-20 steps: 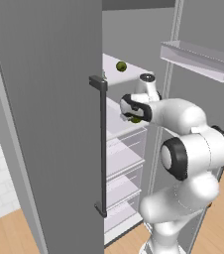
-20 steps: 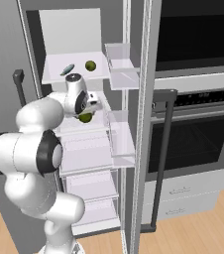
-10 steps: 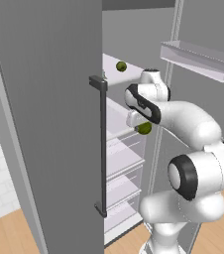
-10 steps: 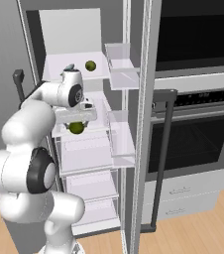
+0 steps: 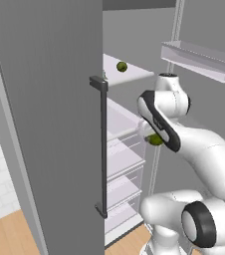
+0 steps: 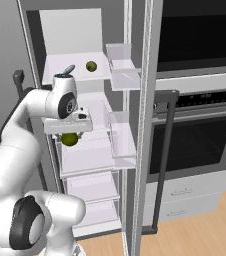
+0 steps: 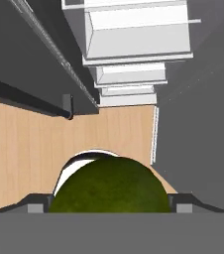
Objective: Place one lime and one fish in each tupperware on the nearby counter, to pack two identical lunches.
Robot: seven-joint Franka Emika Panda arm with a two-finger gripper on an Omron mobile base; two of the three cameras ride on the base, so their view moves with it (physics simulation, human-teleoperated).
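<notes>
Lime [image 7: 109, 184], round with no long axis, sits gripped in the pincer [image 6: 70, 131].

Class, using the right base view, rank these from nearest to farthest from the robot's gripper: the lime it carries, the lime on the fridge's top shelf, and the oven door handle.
1. The carried lime, between the fingers of the gripper.
2. The shelf lime, above the gripper, in the fridge.
3. The oven door handle, far off to the right, past the fridge's edge.

Gripper [image 5: 153, 137] holds 1 lime [image 5: 156, 140]; another lime [image 5: 122, 66] shelved.
</notes>
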